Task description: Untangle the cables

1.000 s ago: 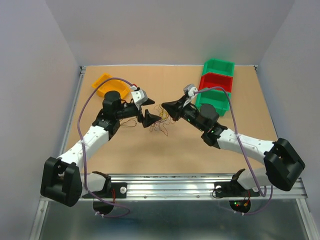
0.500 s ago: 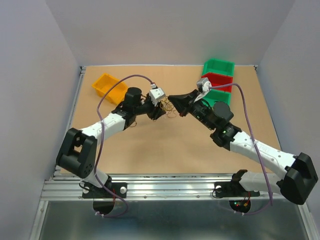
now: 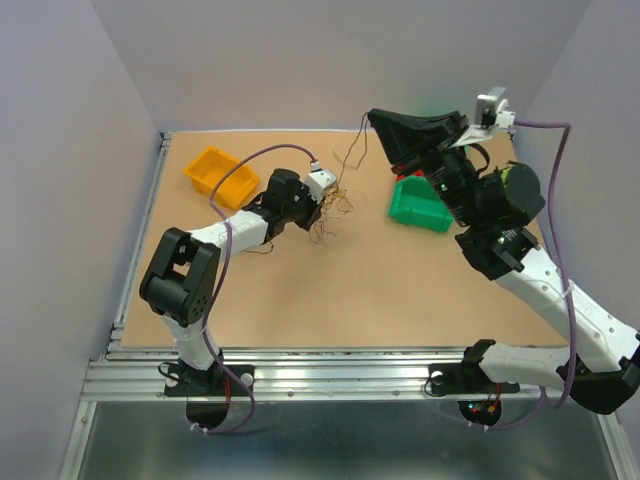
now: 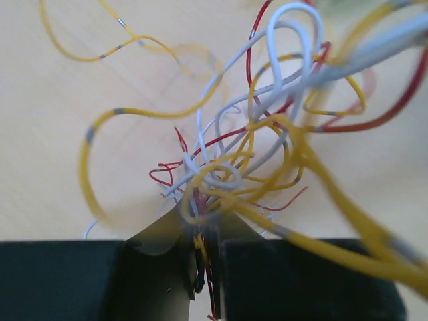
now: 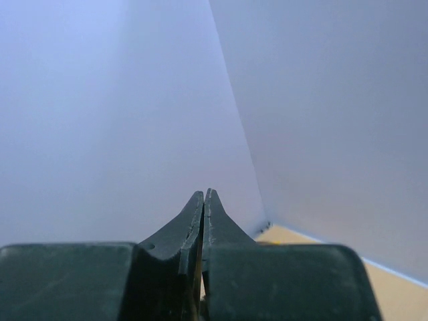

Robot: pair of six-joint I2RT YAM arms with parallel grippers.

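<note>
The cables are a tangle (image 3: 332, 210) of thin yellow, red and white wires lying mid-table. In the left wrist view the tangle (image 4: 234, 167) fills the frame just ahead of my left gripper (image 4: 204, 224), whose jaws are pinched on yellow, red and dark strands. From above, the left gripper (image 3: 322, 207) lies low at the tangle's left side. My right gripper (image 3: 373, 117) is raised high toward the back wall, shut on one thin yellow strand (image 3: 352, 158) that hangs from its tips down to the tangle. The right gripper (image 5: 204, 195) shows closed jaws against bare wall.
An orange bin (image 3: 214, 171) sits at the back left. A green bin (image 3: 418, 205) stands to the right of the tangle, partly under the raised right arm. Grey walls close in the back and both sides.
The left gripper has closed onto the tangle. The right arm has risen and swung back and to the right, drawing one strand up out of the pile.
</note>
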